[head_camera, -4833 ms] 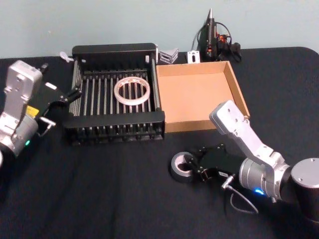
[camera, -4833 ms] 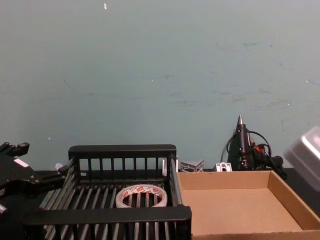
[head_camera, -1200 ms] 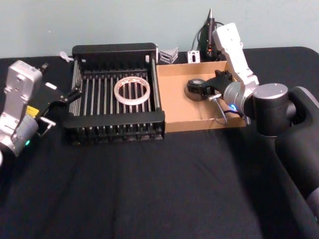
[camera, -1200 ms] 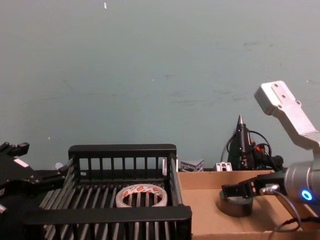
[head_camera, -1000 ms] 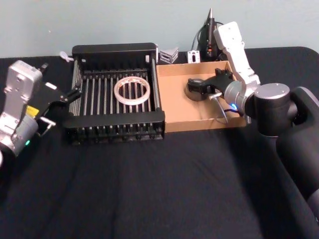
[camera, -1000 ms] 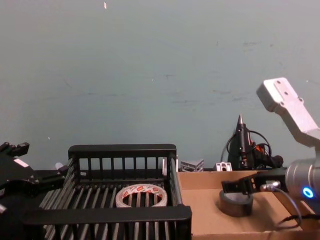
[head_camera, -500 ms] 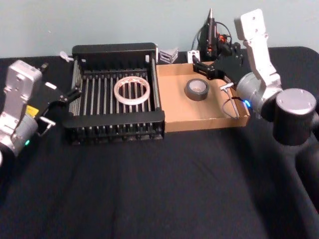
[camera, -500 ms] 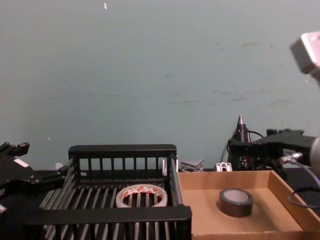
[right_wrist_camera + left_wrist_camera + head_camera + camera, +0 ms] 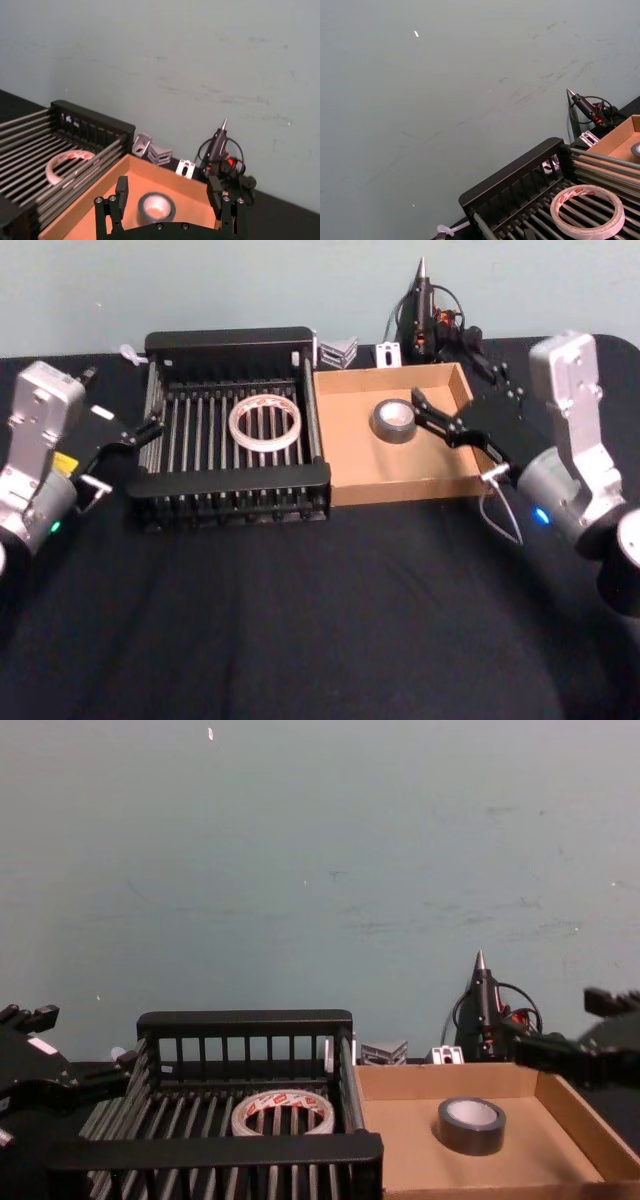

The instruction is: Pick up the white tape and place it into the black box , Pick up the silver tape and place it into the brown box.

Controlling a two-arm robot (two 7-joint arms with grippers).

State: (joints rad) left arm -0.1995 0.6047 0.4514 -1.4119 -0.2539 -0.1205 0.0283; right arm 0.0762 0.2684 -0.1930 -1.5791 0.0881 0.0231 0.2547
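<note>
The black slatted plastic crate (image 9: 250, 1150) was cut off by the chest view's lower edge, and its near rim hid part of the flat whitish tape ring with red print (image 9: 283, 1111). The shallow tan cardboard tray (image 9: 560, 1105) ran off that edge too. The small items behind the tray (image 9: 345, 350) were too small to identify.

Both arms have silver-grey blocky wrist housings on rounded metal joints. Left gripper (image 9: 140, 428) — black fingers on a black mount with a yellow label and a small white patch; green light on its joint. Right gripper (image 9: 440, 412) — black two-finger frame, silver screw heads along the base, thin grey cable looping below, blue light on the joint.
</note>
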